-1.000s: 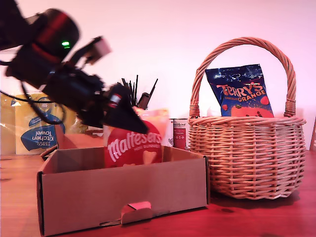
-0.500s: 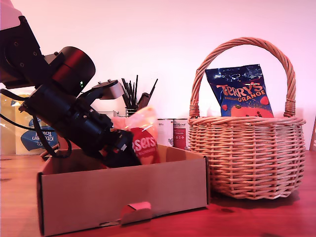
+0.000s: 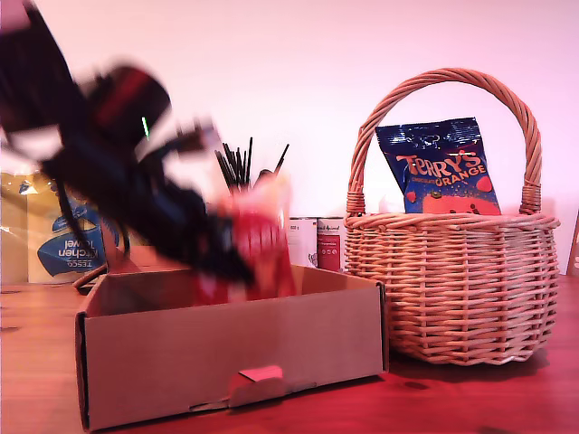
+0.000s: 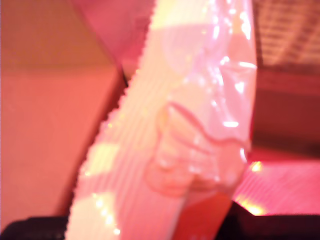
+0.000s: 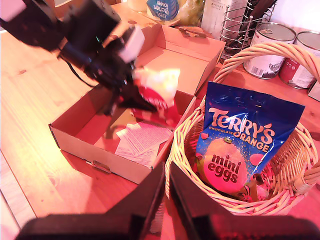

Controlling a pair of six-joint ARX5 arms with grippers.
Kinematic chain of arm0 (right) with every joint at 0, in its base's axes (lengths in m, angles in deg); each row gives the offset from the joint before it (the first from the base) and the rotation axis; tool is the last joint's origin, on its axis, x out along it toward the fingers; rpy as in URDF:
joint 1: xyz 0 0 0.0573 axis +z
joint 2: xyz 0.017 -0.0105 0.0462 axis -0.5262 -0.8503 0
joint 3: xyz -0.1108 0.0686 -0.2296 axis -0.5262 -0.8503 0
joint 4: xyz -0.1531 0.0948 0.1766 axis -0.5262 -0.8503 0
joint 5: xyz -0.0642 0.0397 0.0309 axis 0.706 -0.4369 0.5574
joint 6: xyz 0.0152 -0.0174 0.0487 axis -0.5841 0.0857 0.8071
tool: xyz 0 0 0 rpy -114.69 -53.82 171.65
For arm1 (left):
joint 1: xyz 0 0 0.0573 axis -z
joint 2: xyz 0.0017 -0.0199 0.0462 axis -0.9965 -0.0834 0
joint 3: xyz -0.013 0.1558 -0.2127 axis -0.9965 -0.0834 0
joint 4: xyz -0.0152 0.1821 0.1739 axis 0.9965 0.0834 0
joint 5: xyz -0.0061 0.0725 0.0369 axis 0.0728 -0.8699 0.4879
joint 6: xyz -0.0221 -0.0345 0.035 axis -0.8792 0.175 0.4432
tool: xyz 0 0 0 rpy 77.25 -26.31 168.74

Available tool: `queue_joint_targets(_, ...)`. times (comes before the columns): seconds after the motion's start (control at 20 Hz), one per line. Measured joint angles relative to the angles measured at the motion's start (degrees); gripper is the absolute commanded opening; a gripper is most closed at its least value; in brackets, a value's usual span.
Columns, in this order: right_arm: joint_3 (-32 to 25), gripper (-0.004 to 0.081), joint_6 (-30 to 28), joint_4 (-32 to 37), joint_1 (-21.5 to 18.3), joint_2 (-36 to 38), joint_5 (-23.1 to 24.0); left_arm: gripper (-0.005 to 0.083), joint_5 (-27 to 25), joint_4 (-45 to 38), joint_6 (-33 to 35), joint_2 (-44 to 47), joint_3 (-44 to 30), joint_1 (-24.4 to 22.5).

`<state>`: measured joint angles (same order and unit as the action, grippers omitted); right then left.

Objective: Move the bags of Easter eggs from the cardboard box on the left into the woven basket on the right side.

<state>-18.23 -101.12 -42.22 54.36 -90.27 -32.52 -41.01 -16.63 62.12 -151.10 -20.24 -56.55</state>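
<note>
Scene: reddish wooden table (image 3: 470, 398) | first gripper (image 5: 131, 96): clamped on red-and-pale-orange Maltesers pouch (image 3: 258, 242), held above brown cardboard box (image 3: 231, 357) for carrying | second gripper (image 5: 166, 187): jaws together, idle over tan wicker basket (image 3: 452, 280) | dark blue Terry's bag (image 3: 443, 167) leaned upright inside.

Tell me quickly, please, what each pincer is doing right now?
First pincer: shut on the red sweet bag, lifted above the cardboard box.
Second pincer: shut, holding nothing, above the basket rim.
</note>
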Motion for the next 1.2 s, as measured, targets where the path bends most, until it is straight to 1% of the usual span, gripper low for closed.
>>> queue_joint_targets(0.1, 0.00, -0.0013, 0.00, 0.00, 0.00, 0.00, 0.00, -0.0015, 1.55, 0.72, -1.92, 6.86, 0.00, 0.00)
queue_joint_targets(0.2, 0.00, -0.0013, 0.00, 0.00, 0.00, 0.00, 0.02, -0.0020, 2.89, -0.42, -2.97, 12.90, 0.24, 0.02)
queue_joint_targets(0.3, 0.00, -0.0013, 0.00, 0.00, 0.00, 0.00, 0.02, -0.0020, 4.61, -1.31, -3.98, 16.11, 1.27, 0.00)
queue_joint_targets(0.35, 0.00, -0.0013, -0.02, 0.00, 0.00, 0.00, 0.02, -0.0020, 6.08, -1.42, -4.94, 16.65, 1.55, -0.02)
queue_joint_targets(0.45, 0.00, -0.0013, -0.04, -0.02, 0.00, 0.00, 0.02, -0.0020, 12.63, -1.11, -9.70, 16.55, 1.55, 0.31)
queue_joint_targets(0.5, 0.00, -0.0013, -0.04, -0.15, 0.00, 0.00, 0.02, -0.0020, 14.56, -1.09, -11.10, 16.28, 1.55, 1.49)
queue_joint_targets(0.65, 0.00, -0.0013, -0.04, -0.52, 0.00, 0.00, 0.04, -0.0020, 15.30, -2.05, -11.76, 16.26, 1.55, 8.37)
queue_joint_targets(0.75, 0.00, -0.0013, -0.04, -0.42, 0.00, 0.00, 0.04, -0.0020, 13.07, -6.38, -12.55, 15.80, 1.53, 13.29)
queue_joint_targets(0.85, 0.00, -0.0013, -0.07, -0.35, 0.00, 0.00, 0.04, -0.0020, 8.24, -12.66, -13.07, 13.55, 1.60, 17.51)
queue_joint_targets(0.9, 0.00, -0.0013, -0.07, -0.37, 0.00, 0.00, 0.07, -0.0019, 5.25, -15.37, -13.11, 11.76, 1.64, 18.69)
queue_joint_targets(1.0, 0.00, -0.0013, -0.07, -0.42, 0.00, 0.00, 0.35, -0.0019, -0.26, -18.95, -13.09, 6.51, 2.67, 19.74)
queue_joint_targets(1.05, 0.00, -0.0013, -0.07, -0.46, 0.00, 0.00, 0.39, -0.0019, -2.75, -19.28, -13.09, 3.43, 3.96, 19.76)
queue_joint_targets(1.2, 0.00, -0.0013, -0.07, -0.55, 0.00, 0.00, 0.46, -0.0019, -7.96, -19.91, -13.07, -5.42, 9.75, 20.00)
